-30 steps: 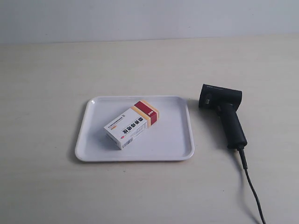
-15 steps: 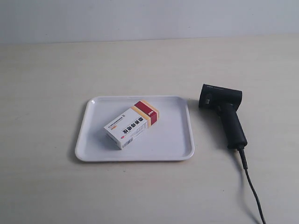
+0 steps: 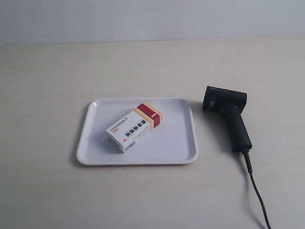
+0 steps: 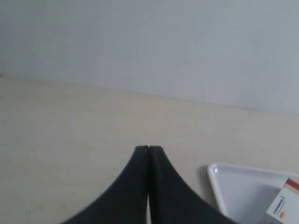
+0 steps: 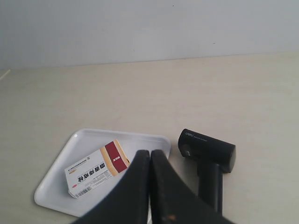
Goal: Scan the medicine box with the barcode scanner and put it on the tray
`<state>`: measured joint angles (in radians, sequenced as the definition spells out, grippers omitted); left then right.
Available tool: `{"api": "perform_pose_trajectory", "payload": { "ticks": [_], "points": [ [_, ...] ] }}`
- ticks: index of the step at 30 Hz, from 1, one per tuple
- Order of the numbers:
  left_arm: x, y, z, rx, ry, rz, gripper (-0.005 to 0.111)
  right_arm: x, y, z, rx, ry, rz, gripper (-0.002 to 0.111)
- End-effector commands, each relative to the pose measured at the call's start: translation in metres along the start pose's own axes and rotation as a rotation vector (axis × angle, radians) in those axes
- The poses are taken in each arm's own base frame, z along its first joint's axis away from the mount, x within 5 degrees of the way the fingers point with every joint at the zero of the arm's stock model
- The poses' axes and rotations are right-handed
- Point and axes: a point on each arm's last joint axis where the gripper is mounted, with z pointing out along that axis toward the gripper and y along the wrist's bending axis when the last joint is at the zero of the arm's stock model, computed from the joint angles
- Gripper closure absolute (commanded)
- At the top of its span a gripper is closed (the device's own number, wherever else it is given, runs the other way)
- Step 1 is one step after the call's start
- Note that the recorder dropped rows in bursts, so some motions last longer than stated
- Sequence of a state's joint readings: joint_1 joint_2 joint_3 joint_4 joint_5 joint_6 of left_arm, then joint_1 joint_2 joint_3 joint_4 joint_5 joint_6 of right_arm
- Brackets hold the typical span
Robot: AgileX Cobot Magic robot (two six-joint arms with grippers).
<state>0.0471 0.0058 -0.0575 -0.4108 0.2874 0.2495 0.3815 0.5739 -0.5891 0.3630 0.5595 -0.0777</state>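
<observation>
The medicine box lies flat and slanted on the white tray, red and orange band toward the back. To the tray's right the black barcode scanner rests on the table, head toward the back, its cable trailing forward. No arm shows in the exterior view. My right gripper is shut and empty, held above the table with the box, tray and scanner beyond it. My left gripper is shut and empty over bare table, beside the tray's corner and a bit of the box.
A pale wooden tabletop stretches around the tray and meets a plain light wall at the back.
</observation>
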Motion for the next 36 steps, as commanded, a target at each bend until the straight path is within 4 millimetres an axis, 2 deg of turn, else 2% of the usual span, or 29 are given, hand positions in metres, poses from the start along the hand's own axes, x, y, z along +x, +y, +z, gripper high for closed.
{"api": "perform_pose_trajectory", "payload": {
  "ticks": [1, 8, 20, 36],
  "points": [
    [0.016, 0.004, 0.004, -0.017, 0.023, 0.004, 0.107, 0.000, -0.001, 0.000, 0.009, -0.007, -0.006, 0.108],
    [0.016, 0.005, 0.004, -0.014, 0.032, 0.122, 0.107, 0.000, -0.001, 0.000, 0.009, -0.007, -0.006, 0.108],
    [0.026, 0.003, 0.003, 0.013, 0.133, 0.115, 0.107, 0.000, -0.001, 0.000, 0.009, -0.007, -0.006, 0.108],
    [0.026, 0.009, 0.003, -0.053, 0.139, 0.128, 0.107, 0.000, -0.001, 0.000, 0.009, -0.007, -0.006, 0.108]
  ]
}}
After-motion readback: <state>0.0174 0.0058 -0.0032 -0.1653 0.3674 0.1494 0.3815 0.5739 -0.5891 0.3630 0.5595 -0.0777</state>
